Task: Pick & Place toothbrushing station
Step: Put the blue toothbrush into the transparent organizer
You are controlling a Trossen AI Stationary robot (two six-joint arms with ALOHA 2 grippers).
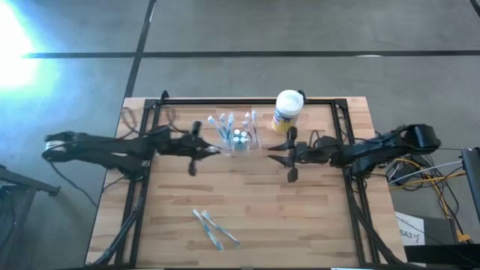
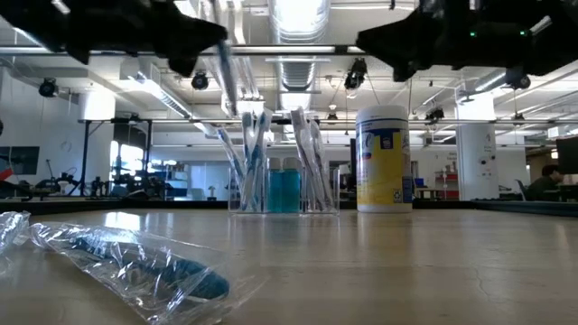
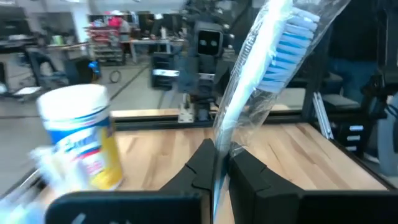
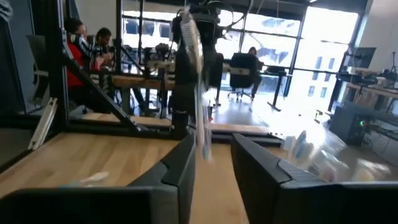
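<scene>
L gripper [image 3: 216, 163] clamps a wrapped toothbrush [image 3: 273, 56] at 9 o'clock of the clear holder [image 1: 238, 138]. R gripper [image 4: 212, 163], jaws apart w/ nothing between, at holder's 3 o'clock.

Bright ceiling lights, window glare at right; wrist views blurred.

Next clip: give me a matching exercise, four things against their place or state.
Things:
1. left pincer
2. right pincer
3. white canister
4. clear holder

States:
A. open, empty
B. stands upright beside the holder
C. shut on a wrapped toothbrush
D. holds toothbrushes, sits between the pincers

Pairs: 1-C, 2-A, 3-B, 4-D
</scene>
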